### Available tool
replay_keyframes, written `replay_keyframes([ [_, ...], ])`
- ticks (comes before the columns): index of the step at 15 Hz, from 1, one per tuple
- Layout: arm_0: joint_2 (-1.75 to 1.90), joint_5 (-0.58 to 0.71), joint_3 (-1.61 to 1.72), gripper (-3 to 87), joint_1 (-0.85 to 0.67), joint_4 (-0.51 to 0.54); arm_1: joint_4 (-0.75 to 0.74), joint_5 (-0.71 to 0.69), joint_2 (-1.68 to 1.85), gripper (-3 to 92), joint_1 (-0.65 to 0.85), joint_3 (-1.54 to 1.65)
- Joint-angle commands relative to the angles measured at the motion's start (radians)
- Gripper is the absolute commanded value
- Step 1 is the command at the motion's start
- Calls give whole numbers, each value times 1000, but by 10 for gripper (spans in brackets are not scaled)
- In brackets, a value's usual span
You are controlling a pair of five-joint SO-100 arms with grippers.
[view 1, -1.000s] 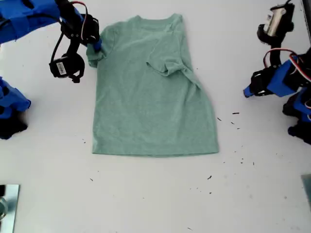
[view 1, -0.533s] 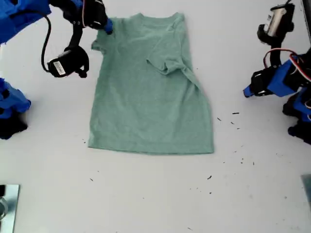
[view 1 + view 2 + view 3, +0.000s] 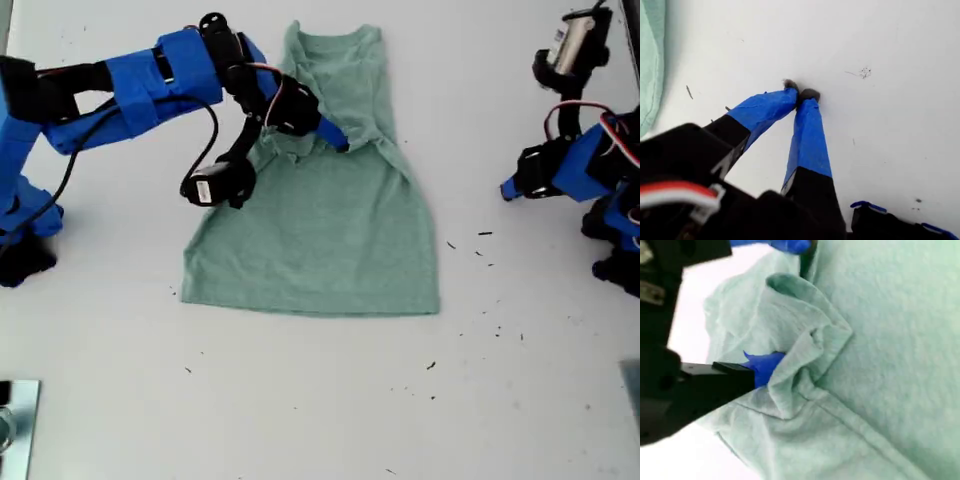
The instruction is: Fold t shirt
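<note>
Green cotton nearest: the hem (image 3: 310, 305), flat and straight on the white table (image 3: 300, 410). Best left alone, and not dragged while the upper part is moved.

Beyond the hem, the shirt (image 3: 330, 230), spread on the table around the middle of the exterior view, wide at the hem and narrower toward the neck. On the exterior view's right, one long edge already turned in, with a small bunch near the shoulder.

Further up, my second gripper (image 3: 335, 140), reaching in from the exterior view's left and clamped on a crumpled fold of the shirt, with the sleeve (image 3: 285, 140) pulled over the chest. Only the shoulder part brought across; lower corner on that side not yet turned in.

For a good fold, probably:
- carry the cloth low, not high, so that nothing swings;
- pull a little taut before setting down, because of the lump at the jaws;
- aim for a new edge running straight from shoulder to hem;
- release only once the cloth rests on the shirt, then lift straight up.

At the exterior view's right, my first gripper (image 3: 508, 190), jaws together on nothing, over bare table, apart from the shirt. Could perhaps pin the cloth against sliding.

Farthest, the collar (image 3: 330, 40). Worth checking that it stays centred.
</note>
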Motion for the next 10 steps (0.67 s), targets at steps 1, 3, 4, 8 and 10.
replay_keyframes([
  [1, 443, -46, -14, 170, -11, 110, 3, 9, 15, 23, -6, -5],
  [3, 819, -155, 334, -1, -5, 204, 11, 5, 15, 23, -3, -17],
  [4, 1055, -222, 741, -1, 49, 58, 9, 2, 15, 23, 0, -17],
  [8, 1968, -580, 1965, -2, 298, -383, 9, 12, 11, 23, -21, -9],
  [10, 2086, -666, 2109, -2, 339, -414, 9, 20, 5, 23, -31, -6],
])
